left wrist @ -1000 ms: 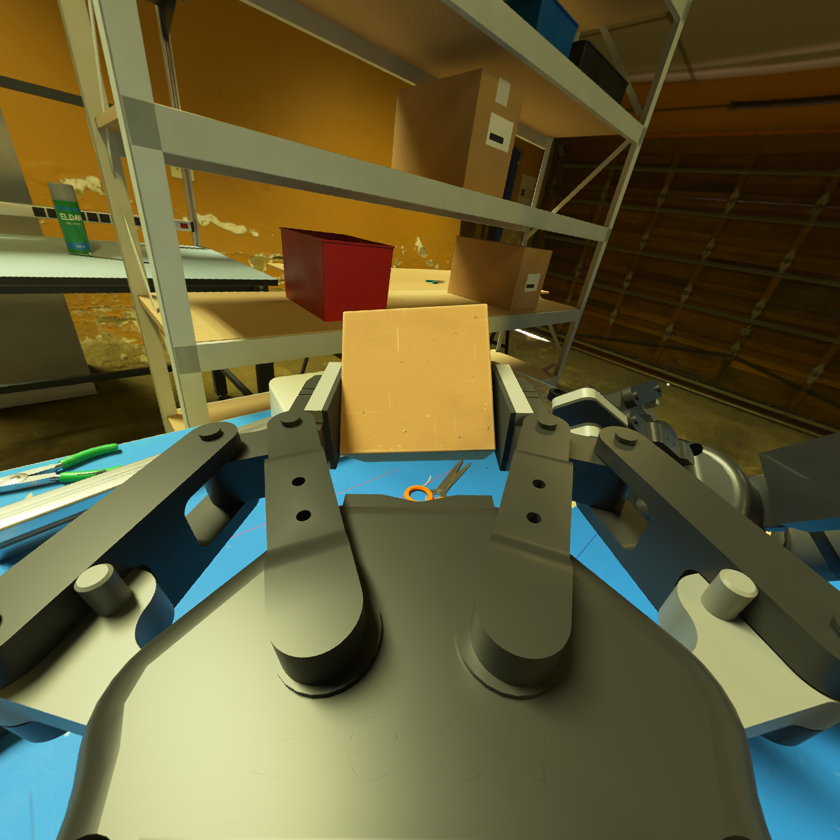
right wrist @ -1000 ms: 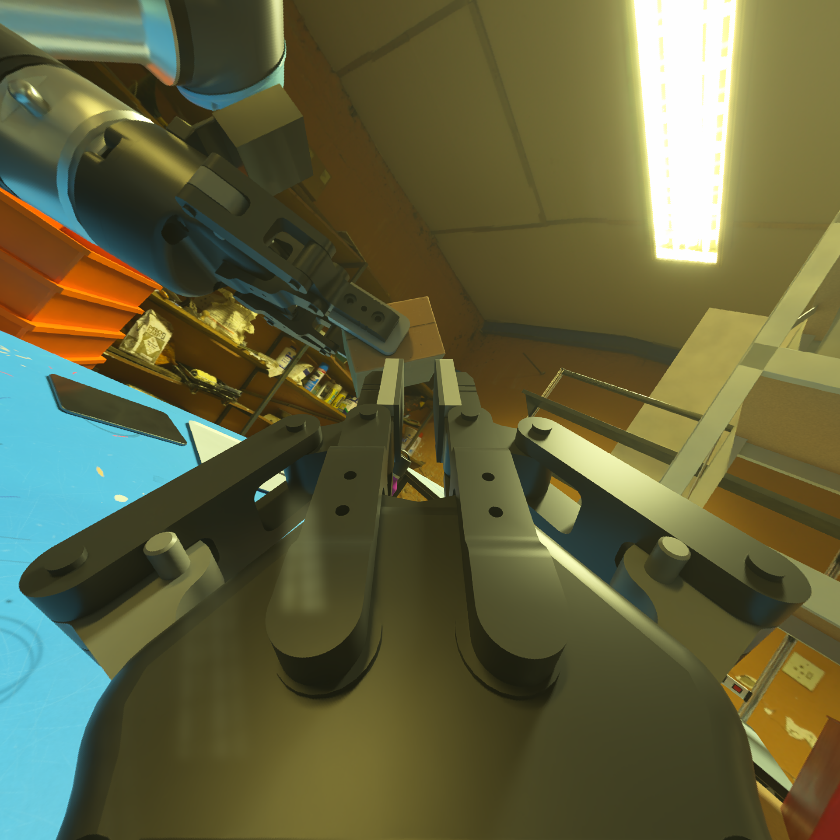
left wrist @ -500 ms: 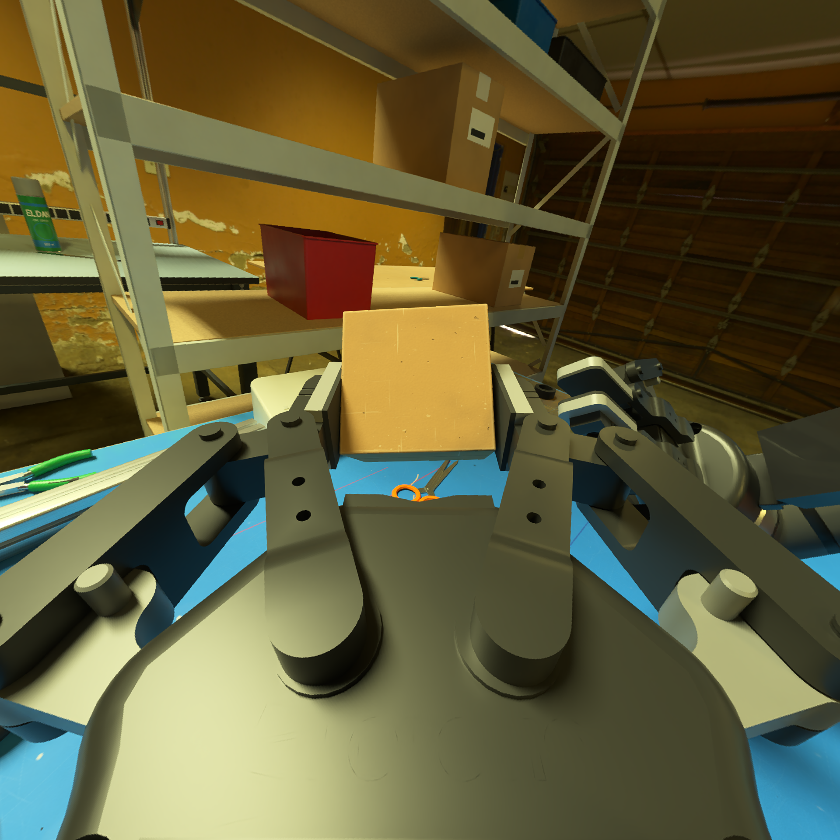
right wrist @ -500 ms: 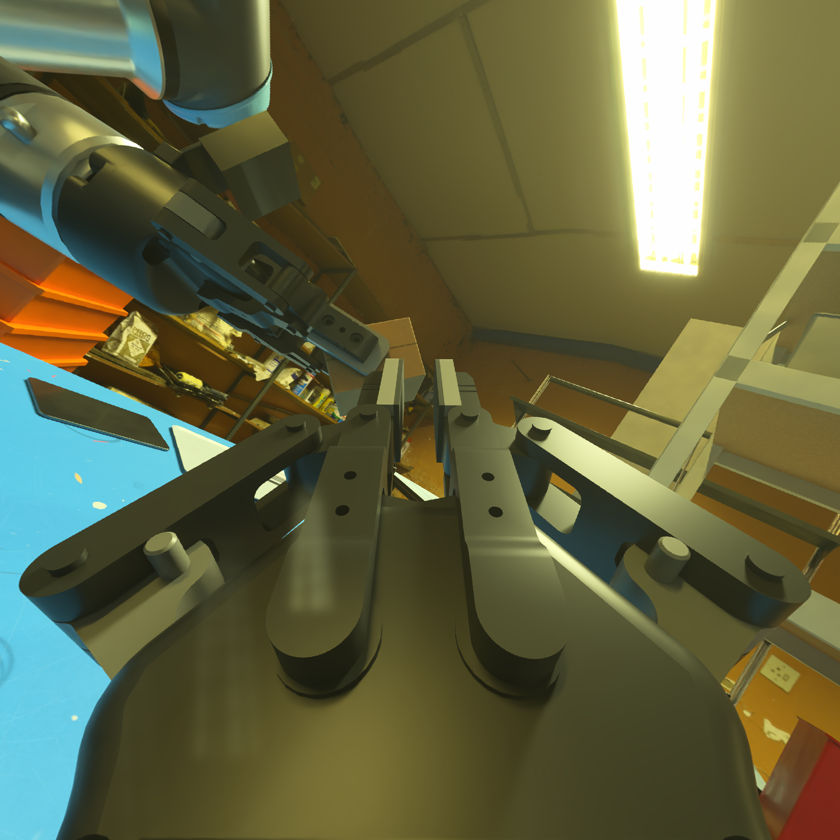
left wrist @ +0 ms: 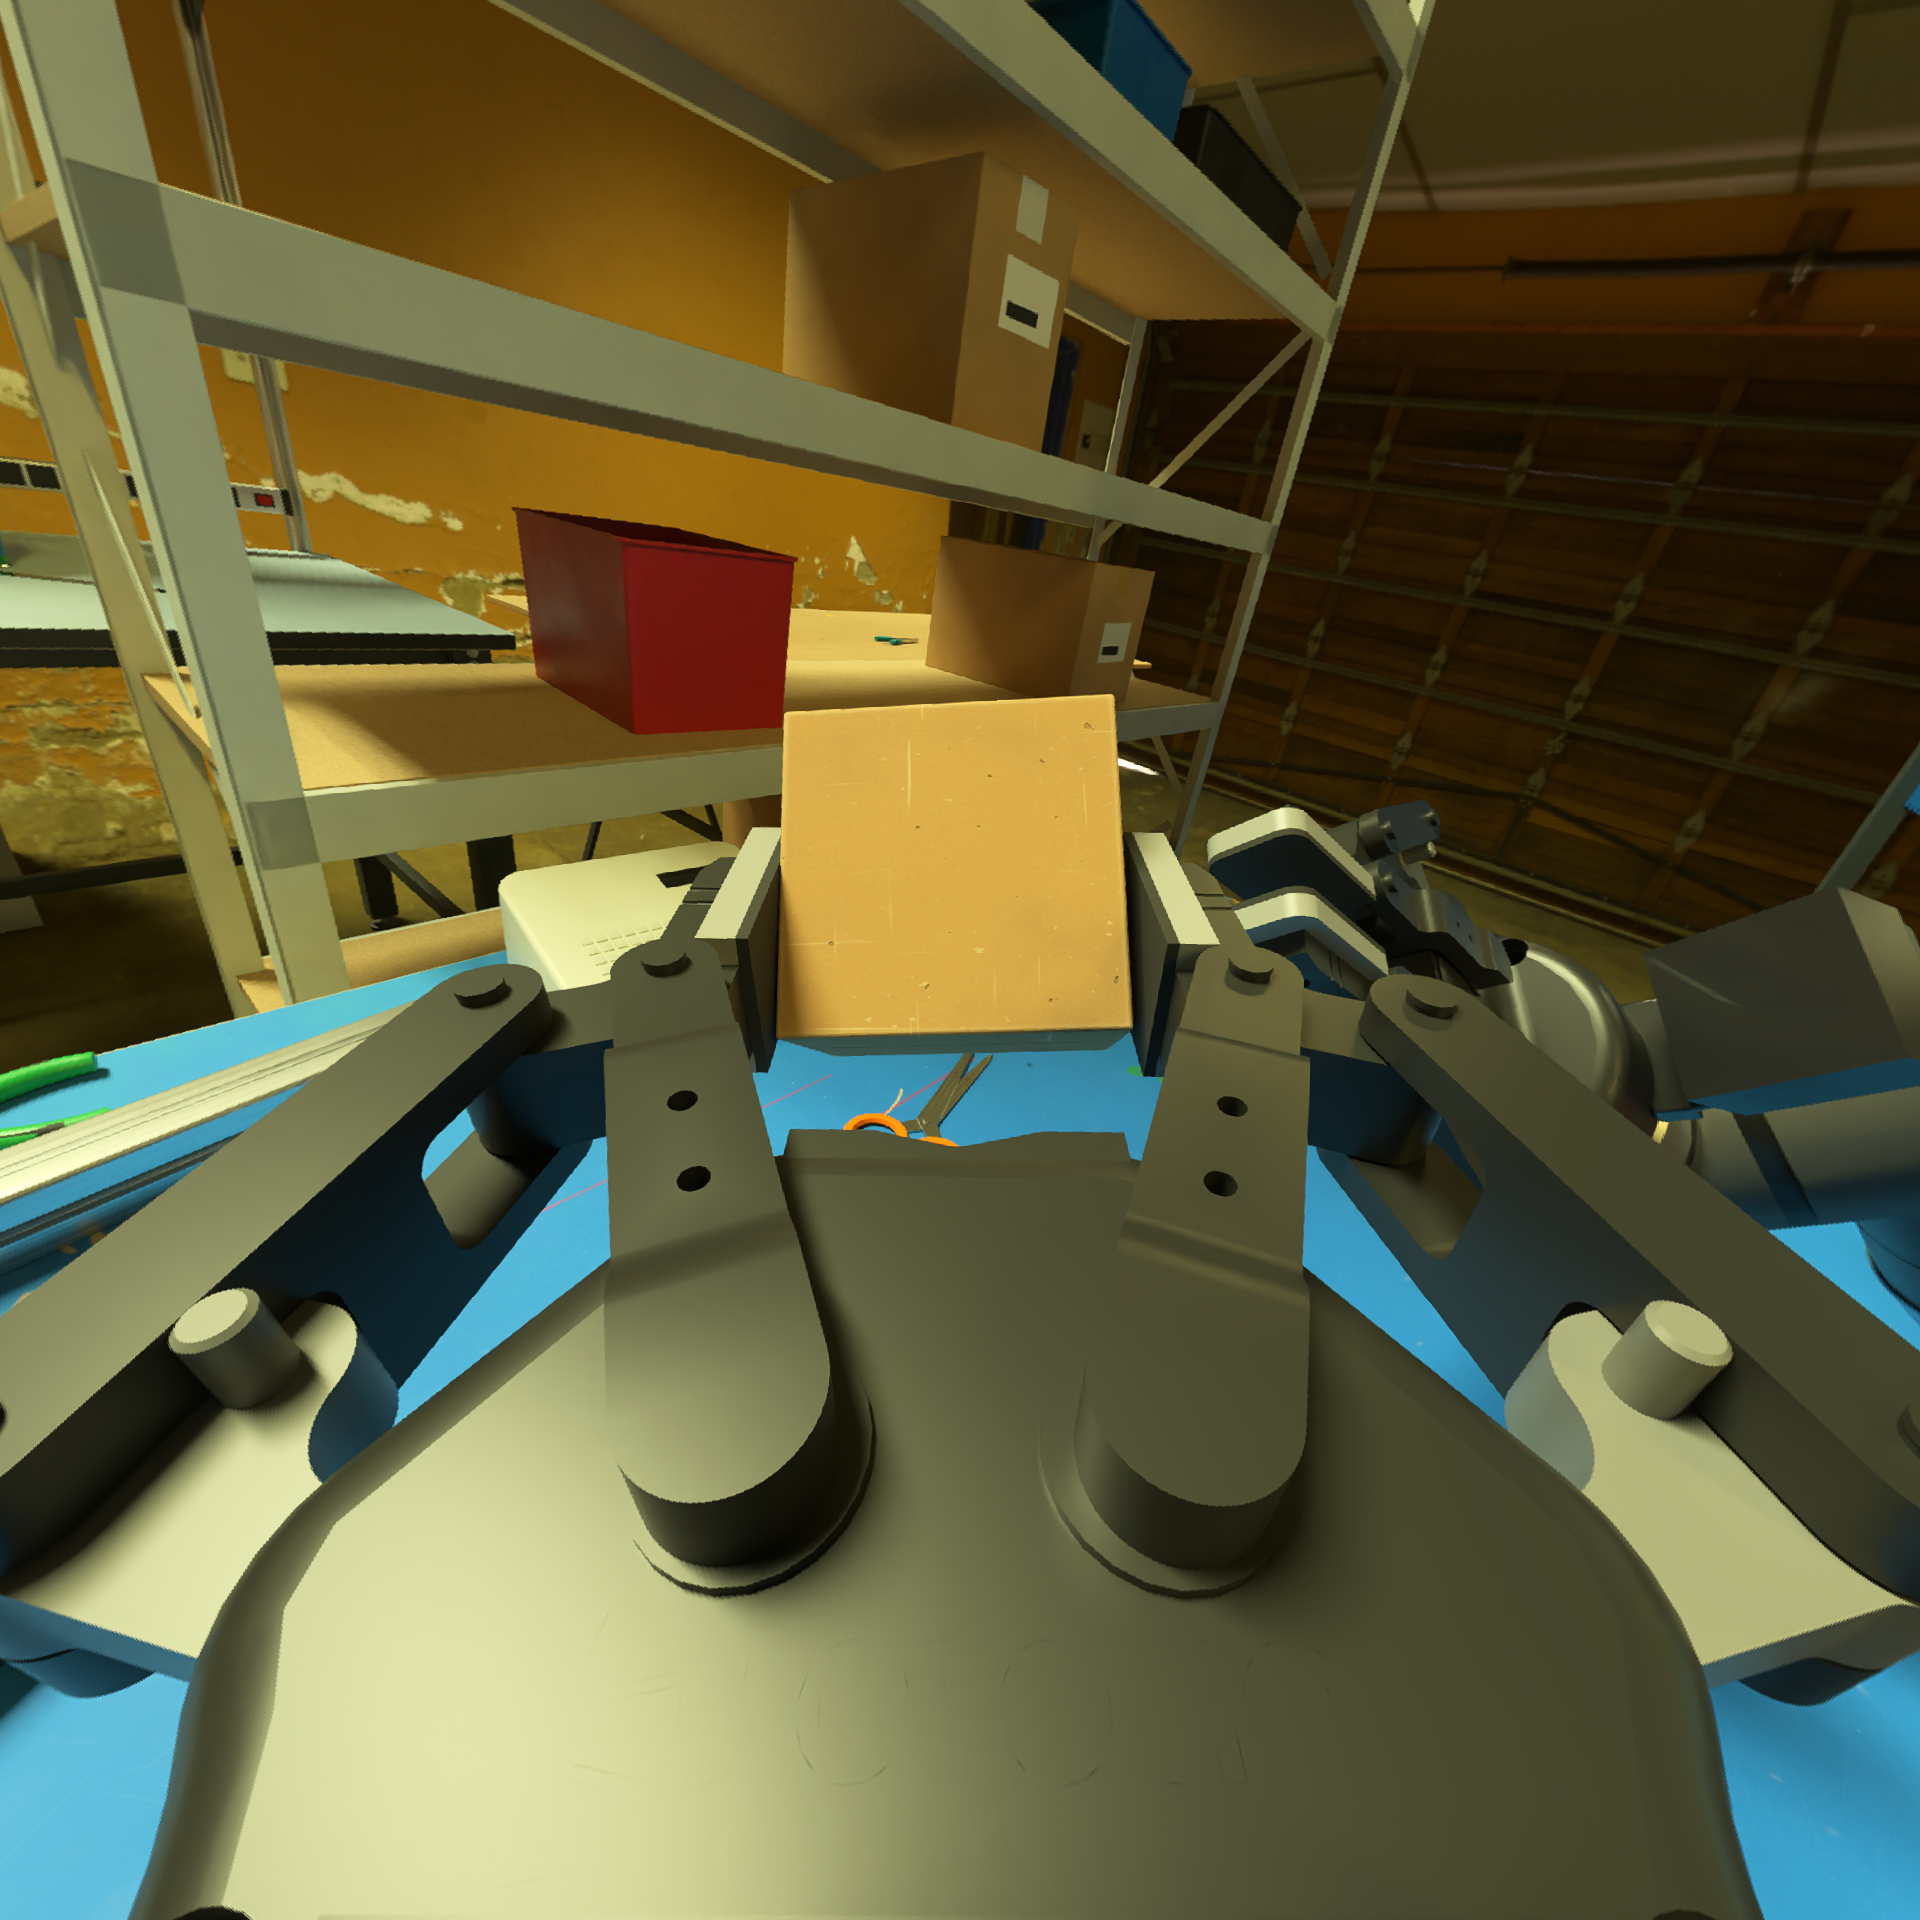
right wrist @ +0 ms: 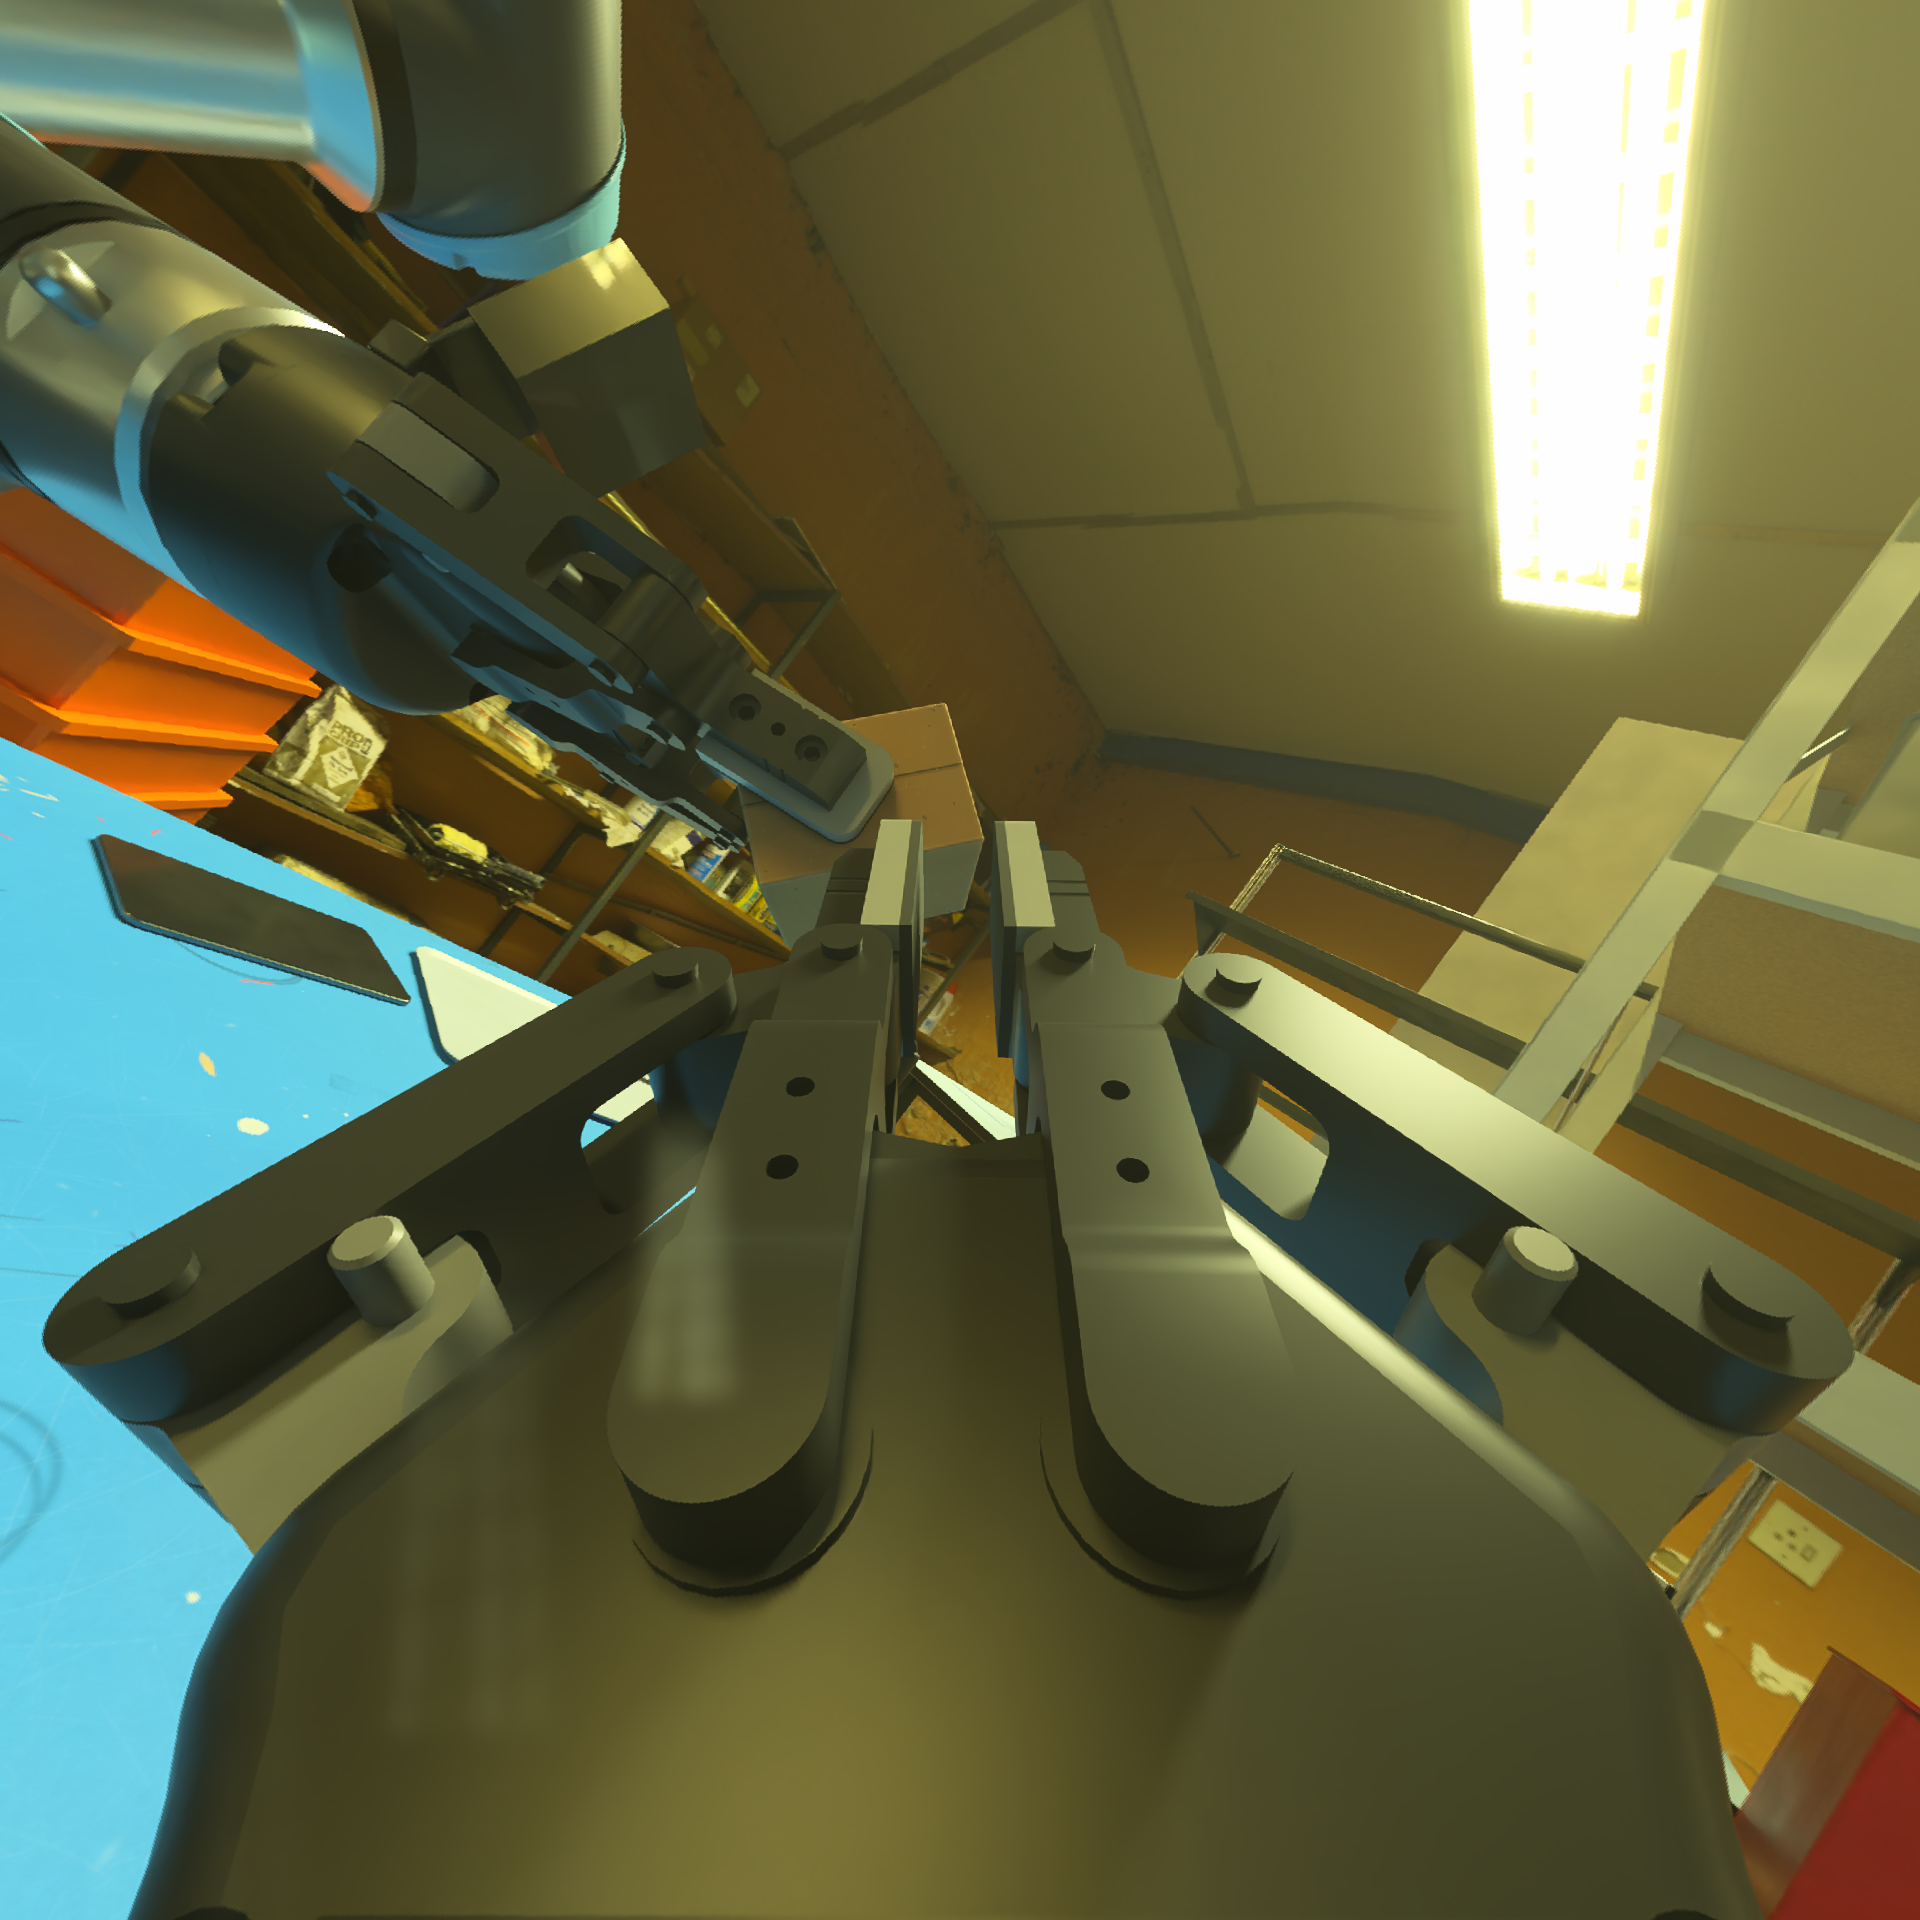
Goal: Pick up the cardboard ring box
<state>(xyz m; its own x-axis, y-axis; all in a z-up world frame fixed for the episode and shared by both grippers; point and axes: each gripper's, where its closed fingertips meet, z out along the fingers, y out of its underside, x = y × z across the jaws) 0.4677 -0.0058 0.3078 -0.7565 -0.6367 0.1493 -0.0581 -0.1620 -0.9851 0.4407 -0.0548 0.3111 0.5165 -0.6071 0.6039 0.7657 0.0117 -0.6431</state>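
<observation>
The blue bench lies well below the left claw, which is clamped on the cardboard ring box, its broad face toward the camera and its long axis running outward along the fingers. The right claw (nearly closed, empty) points ceilingward; only its view shows the box's far side.

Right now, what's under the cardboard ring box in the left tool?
Under the cardboard ring box, held in the left tool, lie the blue table and orange-handled scissors. The tool's body covers most of the handles.
</observation>
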